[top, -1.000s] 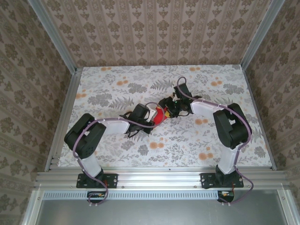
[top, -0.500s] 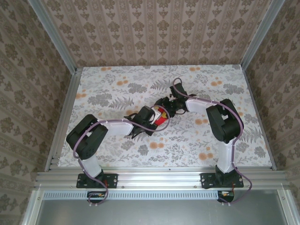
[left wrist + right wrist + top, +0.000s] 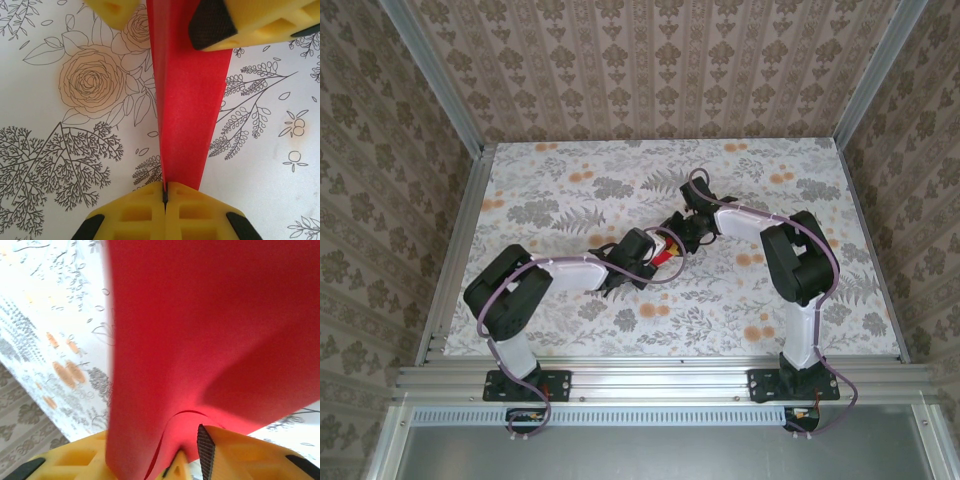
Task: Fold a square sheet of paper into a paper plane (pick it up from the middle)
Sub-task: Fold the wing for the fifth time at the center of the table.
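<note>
Top external: left end effector (image 3: 165, 192) and right end effector (image 3: 187, 455) had converged mid-frame, only the left clamping the red paper (image 3: 187, 100), the right part open around it, likely sharpening its crease.

A white tabletop (image 3: 550, 190) printed with grey leaves and orange flowers sits inside a box of walls. The back wall (image 3: 650, 70), the left wall (image 3: 370, 200) and the right wall (image 3: 920, 200) all have beige wallpaper with rows of brown flower shapes. A shiny silver metal post (image 3: 432, 75) leans up from each far corner. A silver metal rail (image 3: 660, 378) runs along the near edge, with a flat grey panel (image 3: 650, 450) below it. The light is soft and even.
</note>
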